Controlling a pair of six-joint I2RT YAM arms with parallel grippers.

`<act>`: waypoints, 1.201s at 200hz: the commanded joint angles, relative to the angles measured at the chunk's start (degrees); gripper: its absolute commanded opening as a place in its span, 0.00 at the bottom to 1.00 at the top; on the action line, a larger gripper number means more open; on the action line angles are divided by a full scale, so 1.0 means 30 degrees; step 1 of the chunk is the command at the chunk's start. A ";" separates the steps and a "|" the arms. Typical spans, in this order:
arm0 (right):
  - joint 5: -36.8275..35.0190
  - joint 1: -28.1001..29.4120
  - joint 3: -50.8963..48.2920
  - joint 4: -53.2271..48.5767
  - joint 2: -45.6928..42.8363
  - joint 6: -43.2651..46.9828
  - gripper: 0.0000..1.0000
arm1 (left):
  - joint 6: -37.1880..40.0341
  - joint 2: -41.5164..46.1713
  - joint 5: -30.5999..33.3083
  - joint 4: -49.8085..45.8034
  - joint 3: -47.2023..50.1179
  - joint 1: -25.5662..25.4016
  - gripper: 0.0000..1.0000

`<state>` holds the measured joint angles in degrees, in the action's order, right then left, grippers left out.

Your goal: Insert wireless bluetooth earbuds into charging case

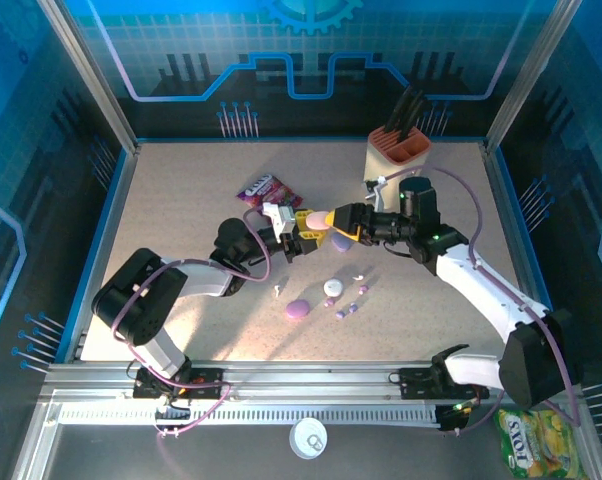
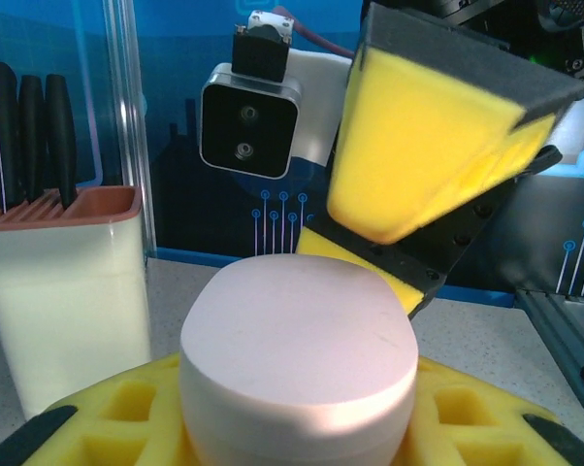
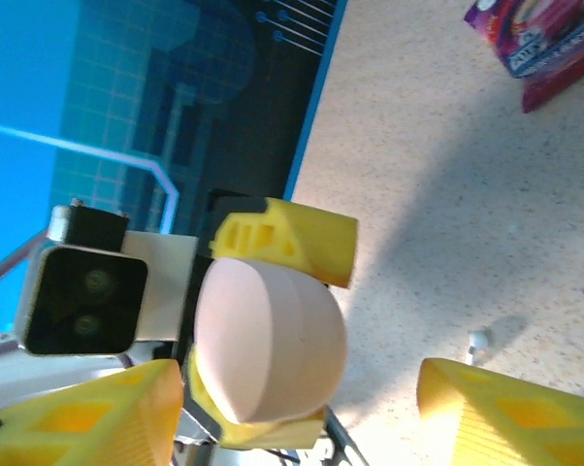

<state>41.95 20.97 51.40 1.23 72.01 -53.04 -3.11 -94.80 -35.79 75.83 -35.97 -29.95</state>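
Left wrist view: base of the pink case [image 2: 297, 359] cropped by the lower edge; left side of the knife block [image 2: 64, 282] cropped by the frame. Right wrist view: purple snack packet [image 3: 554, 44] cut by the top and right edges, print blurred. Top view: earbuds [image 1: 352, 307] on the desk [image 1: 181, 220] too small for stems or shape to be resolved; green snack bag [image 1: 529, 447] cut by the lower edge.

The speckled beige table [image 1: 181, 210] carries a knife block [image 1: 399, 155] at its far right and a purple snack packet [image 1: 266, 190] further left. Near the middle lie scattered earbuds [image 1: 341, 313], a lilac case [image 1: 298, 308] and a small white round piece [image 1: 333, 288].
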 commanded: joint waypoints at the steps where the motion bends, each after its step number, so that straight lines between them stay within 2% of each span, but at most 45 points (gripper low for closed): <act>1: 0.1111 -0.0074 -0.0228 0.2160 0.0262 -0.1379 0.60 | -0.0482 0.0372 -0.0521 0.0847 -0.0549 -0.0194 0.32; 58: 0.1850 -0.0062 -0.0768 0.3237 0.0719 -0.2188 0.51 | -0.0491 0.0047 -0.0209 0.1324 -0.0750 -0.0734 0.31; 79: 0.1783 -0.0084 -0.1203 0.3769 0.0503 -0.2556 0.43 | -0.0180 0.0136 -0.0125 0.0972 -0.0885 -0.0889 0.31; 95: 0.1689 -0.0073 -0.1425 0.3951 0.0266 -0.2653 0.34 | 0.0083 0.0147 -0.0038 0.0718 -0.0935 -0.0963 0.31; 122: 0.1005 -0.0190 -0.1684 0.3196 -0.0249 -0.2177 0.21 | 0.0159 0.0107 0.0061 0.0653 -0.1019 -0.0989 0.33; 148: 0.0318 -0.0463 -0.2162 0.3625 -0.0613 -0.2236 0.17 | 0.0290 0.0259 0.0261 0.0324 -0.0934 -0.0972 0.45; 167: 0.0178 -0.1096 -0.2440 0.3708 -0.0596 -0.1828 0.17 | 0.0600 0.0624 0.0567 -0.0017 -0.0520 -0.0982 0.68; 187: -0.0230 -0.2492 -0.3172 0.3912 -0.0441 -0.1474 0.17 | 0.1269 0.1325 0.0976 -0.0553 0.0305 -0.0987 0.84; 207: -0.1055 -0.4085 -0.3880 0.3002 0.0021 -0.0632 0.17 | 0.2185 0.2364 0.1139 -0.2011 0.1224 -0.0952 0.91; 240: -0.3814 -0.6147 -0.3946 0.0514 0.1858 0.2031 0.17 | 0.3847 0.5206 0.1396 -0.6423 0.2416 -0.0999 0.95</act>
<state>37.17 6.00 40.10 8.08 73.58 -54.13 3.22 -85.06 -32.80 66.78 -30.94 -32.64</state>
